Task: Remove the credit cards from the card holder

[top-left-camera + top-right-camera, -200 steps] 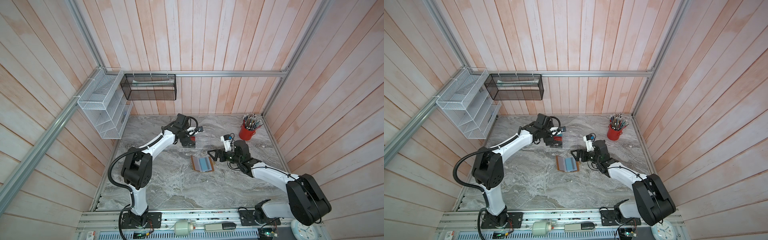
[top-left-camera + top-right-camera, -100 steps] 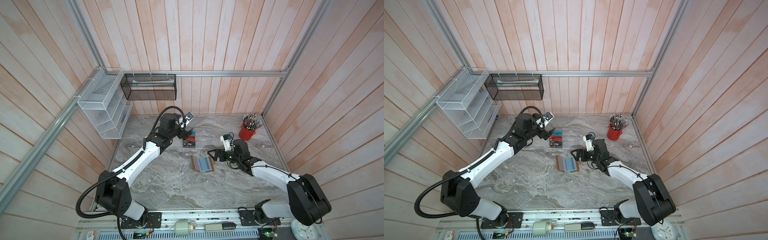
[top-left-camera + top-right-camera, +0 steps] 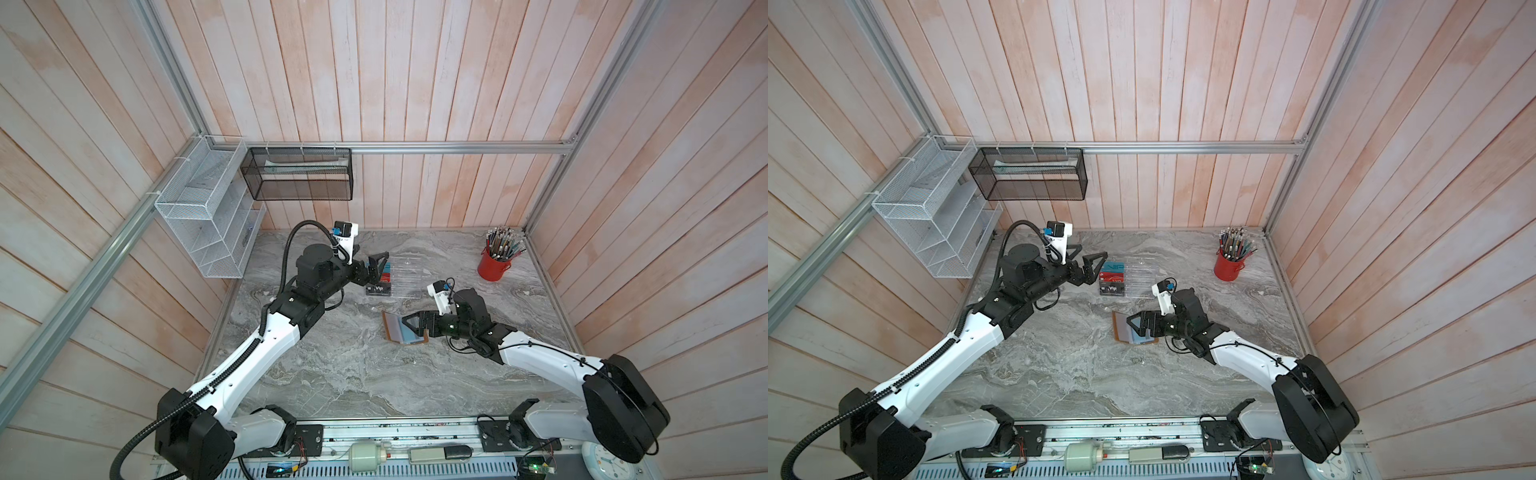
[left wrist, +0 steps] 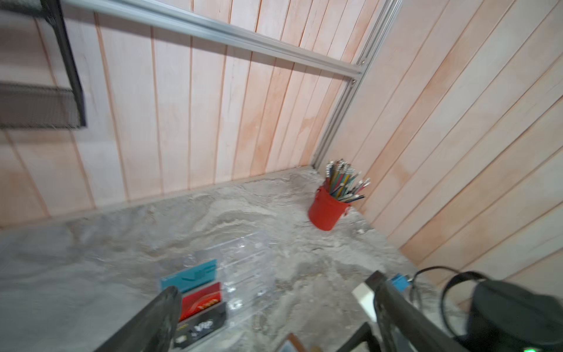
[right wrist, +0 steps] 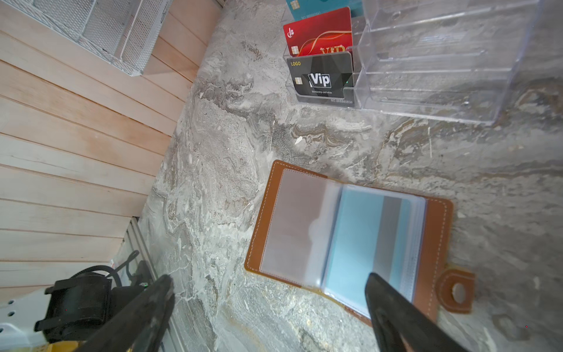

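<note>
1. Two grippers are showing in both top views. The left gripper [image 3: 1087,257] is standing with its jaws spread wide and is gripping nothing.
2. Three cards are sitting upright in a clear stepped rack [image 3: 405,274], just ahead of and below the left gripper. A black card [image 5: 320,77] is occupying the front step, a red card [image 5: 320,30] the step behind it, and a teal card [image 5: 320,4] the step behind that. All three are filling the side of the rack nearest this gripper.
3. The right gripper [image 3: 415,327] is likewise standing fully open, holding nothing, and hanging low over the wallet [image 5: 304,228].
4. The wallet is lying open and flat on the table [image 3: 353,374], directly beneath the right gripper. One finger [image 5: 393,307] is reaching over the page nearer the strap [image 5: 455,292]; the other finger [image 5: 143,307] is hanging off the wallet's side, over bare table. The first finger is not touching the page.
5. A second teal card [image 5: 362,237] is sitting inside the clear sleeve of that page, under the same fingertip.
6. The strap is sticking out from the wallet's edge, just beside that finger.
7. A red pencil cup [image 3: 492,266] is standing well apart from both grippers, beyond the right one, near the back corner.
</note>
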Robot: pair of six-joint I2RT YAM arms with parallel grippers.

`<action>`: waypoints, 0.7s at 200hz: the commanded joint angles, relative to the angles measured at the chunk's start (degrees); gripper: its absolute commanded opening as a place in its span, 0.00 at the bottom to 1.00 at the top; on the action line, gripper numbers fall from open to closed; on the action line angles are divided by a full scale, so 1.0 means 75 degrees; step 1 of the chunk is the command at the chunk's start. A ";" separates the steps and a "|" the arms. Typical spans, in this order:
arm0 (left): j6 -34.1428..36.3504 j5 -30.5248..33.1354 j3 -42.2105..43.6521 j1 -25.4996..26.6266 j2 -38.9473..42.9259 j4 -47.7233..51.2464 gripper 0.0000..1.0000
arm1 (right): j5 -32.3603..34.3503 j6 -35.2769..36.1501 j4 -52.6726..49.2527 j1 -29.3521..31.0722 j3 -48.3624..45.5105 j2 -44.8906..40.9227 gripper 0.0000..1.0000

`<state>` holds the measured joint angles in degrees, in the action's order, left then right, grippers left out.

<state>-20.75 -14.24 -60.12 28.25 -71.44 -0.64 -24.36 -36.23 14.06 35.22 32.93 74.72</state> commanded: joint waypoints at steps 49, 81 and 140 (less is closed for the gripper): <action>-0.3528 -0.1184 0.0774 0.0765 -0.0959 -0.0167 1.00 | -0.0331 -0.0769 0.1206 0.0021 -0.0819 0.0410 0.98; -0.3963 -0.1276 0.0880 0.0978 -0.1286 -0.0028 1.00 | -0.0637 -0.0846 0.1584 -0.0071 -0.0917 0.0741 0.98; -0.4651 -0.1651 0.0880 0.1160 -0.2185 -0.1019 1.00 | -0.0685 -0.1158 0.1768 -0.0312 -0.0963 0.0980 0.98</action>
<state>-53.36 -25.43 -52.51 35.86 -85.56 -5.04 -28.64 -43.42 25.23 33.45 26.59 81.10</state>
